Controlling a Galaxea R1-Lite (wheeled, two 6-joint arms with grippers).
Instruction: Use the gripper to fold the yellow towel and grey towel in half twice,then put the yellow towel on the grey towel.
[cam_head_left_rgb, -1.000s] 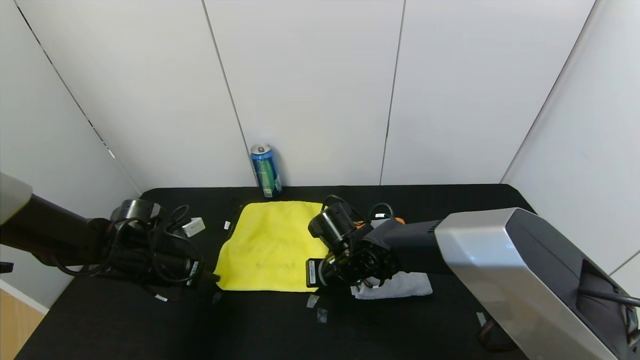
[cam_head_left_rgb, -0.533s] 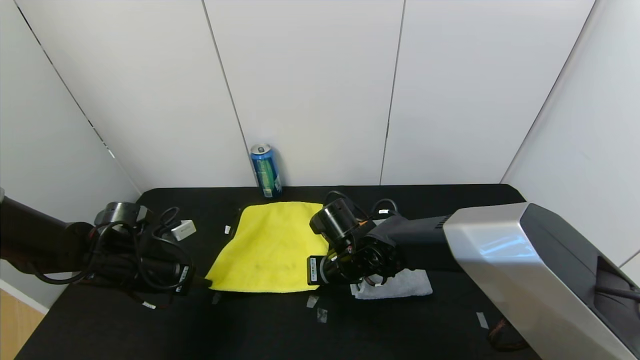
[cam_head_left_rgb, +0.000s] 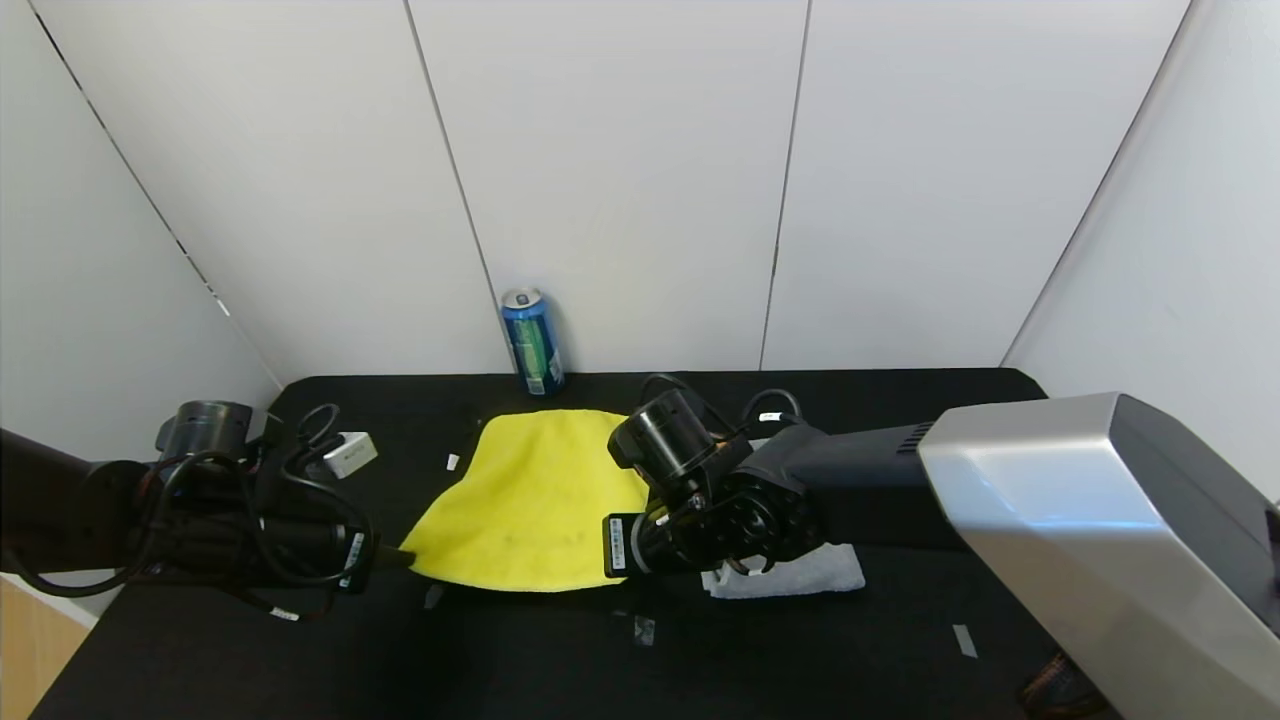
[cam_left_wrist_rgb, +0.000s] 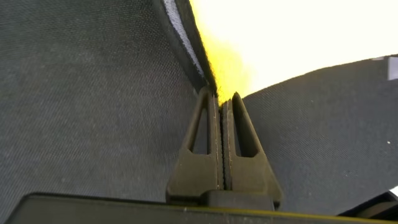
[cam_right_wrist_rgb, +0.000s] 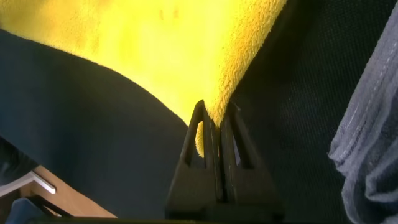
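Folding of the yellow towel (cam_head_left_rgb: 525, 500) is the step in hand: it lies spread on the black counter (cam_head_left_rgb: 800, 650), in front of a blue can (cam_head_left_rgb: 531, 341), with its two near corners lifted. One corner is pinched by the left gripper (cam_head_left_rgb: 385, 558), jaws pressed together on the edge; the other is pinched by the right gripper (cam_head_left_rgb: 612, 545), jaws likewise clamped on cloth. The grey towel (cam_head_left_rgb: 800, 572) is seen bunched just beside the right gripper, apparently unfolded. Next, both corners should probably be carried evenly toward the far edge, level and taut, before release.
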